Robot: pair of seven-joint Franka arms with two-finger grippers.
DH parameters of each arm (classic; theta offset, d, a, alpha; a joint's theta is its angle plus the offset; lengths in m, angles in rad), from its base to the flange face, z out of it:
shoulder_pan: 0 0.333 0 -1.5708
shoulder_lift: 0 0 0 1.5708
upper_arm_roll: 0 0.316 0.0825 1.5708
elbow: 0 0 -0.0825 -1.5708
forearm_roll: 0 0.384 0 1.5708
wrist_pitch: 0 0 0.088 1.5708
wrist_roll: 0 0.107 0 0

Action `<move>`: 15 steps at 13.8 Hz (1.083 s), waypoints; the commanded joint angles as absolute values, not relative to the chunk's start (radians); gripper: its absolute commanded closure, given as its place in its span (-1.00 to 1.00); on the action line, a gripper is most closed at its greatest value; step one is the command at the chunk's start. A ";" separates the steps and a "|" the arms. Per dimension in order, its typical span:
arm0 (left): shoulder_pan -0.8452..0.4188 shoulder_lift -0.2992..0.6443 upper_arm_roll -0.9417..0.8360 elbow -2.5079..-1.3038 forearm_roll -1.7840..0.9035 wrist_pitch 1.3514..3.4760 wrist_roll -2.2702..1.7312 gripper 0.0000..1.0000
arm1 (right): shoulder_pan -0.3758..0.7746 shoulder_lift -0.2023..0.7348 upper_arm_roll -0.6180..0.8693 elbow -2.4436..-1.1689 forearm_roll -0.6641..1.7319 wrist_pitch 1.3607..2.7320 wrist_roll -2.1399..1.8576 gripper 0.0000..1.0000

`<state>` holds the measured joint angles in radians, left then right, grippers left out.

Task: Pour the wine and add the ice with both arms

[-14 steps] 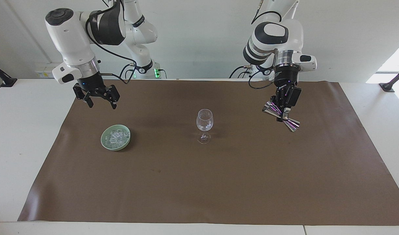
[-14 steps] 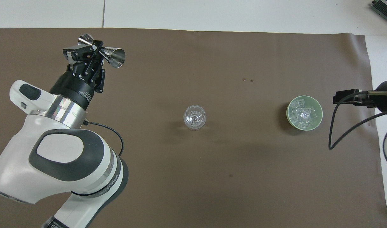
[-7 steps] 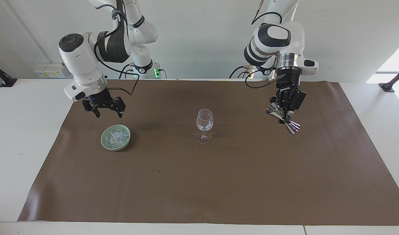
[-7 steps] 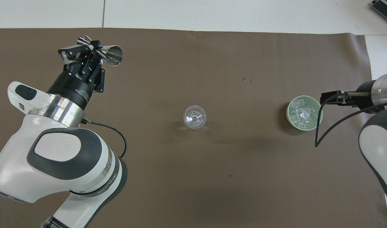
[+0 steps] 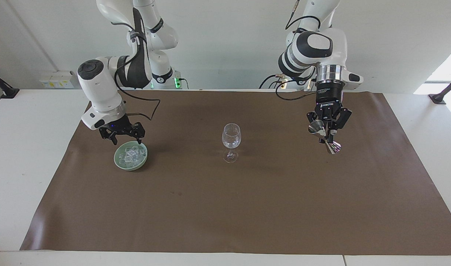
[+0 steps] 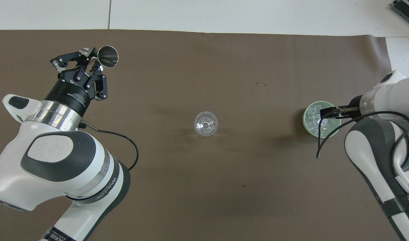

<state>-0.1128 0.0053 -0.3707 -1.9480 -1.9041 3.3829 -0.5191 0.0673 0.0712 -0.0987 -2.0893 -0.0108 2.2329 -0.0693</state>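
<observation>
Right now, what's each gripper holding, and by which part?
The left gripper is shut on a steel jigger, clamped at its narrow waist. The right gripper, open over the bowl of ice, holds nothing.

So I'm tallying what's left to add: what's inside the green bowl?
The green bowl holds a heap of clear ice cubes. The open right gripper hangs just over its rim; in the overhead view it covers part of the pile, so no exact count.

1 glass (image 5: 231, 136), 1 bowl (image 5: 117, 161), 1 jigger (image 5: 324, 137).
</observation>
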 commanded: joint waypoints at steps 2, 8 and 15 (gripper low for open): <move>-0.089 -0.006 -0.379 -1.993 -1.933 3.343 -0.601 1.00 | 0.055 0.117 -0.094 -2.095 0.009 2.290 -0.127 -1.00; -0.029 -0.003 -0.373 -2.075 -1.934 3.241 -0.811 1.00 | 0.045 0.124 -0.094 -2.155 0.008 2.332 -0.163 -0.78; 0.069 -0.003 -0.371 -2.175 -1.933 3.027 -0.940 1.00 | 0.023 0.144 -0.094 -2.172 0.008 2.359 -0.163 -0.32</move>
